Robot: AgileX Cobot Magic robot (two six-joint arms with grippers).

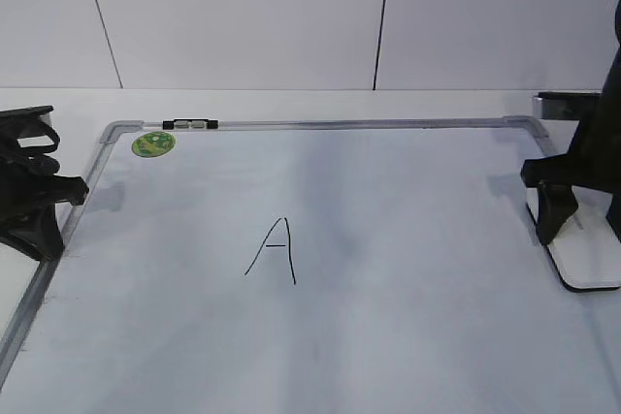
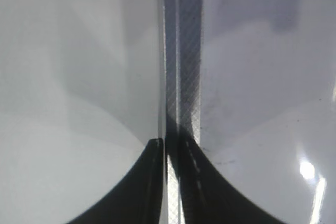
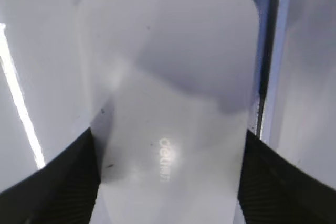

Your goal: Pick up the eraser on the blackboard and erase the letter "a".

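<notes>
The white eraser (image 1: 590, 261) lies flat on the blackboard (image 1: 408, 336) at its right edge. My right gripper (image 1: 555, 218) stands over the eraser's middle. In the right wrist view the eraser (image 3: 168, 66) fills the frame and my right gripper (image 3: 169, 145) has a black finger pressed against each long side of it. My left gripper (image 1: 44, 196) is shut and empty over the board's left frame (image 2: 184, 77), with its fingertips (image 2: 169, 148) together. Only a tall capital "A" (image 1: 275, 251) shows on the board. No lowercase "a" is in view.
A round green sticker (image 1: 153, 143) and a small black clip (image 1: 190, 124) sit at the board's far left corner. The silver frame (image 1: 388, 123) runs along the far edge. A white panelled wall stands behind the table.
</notes>
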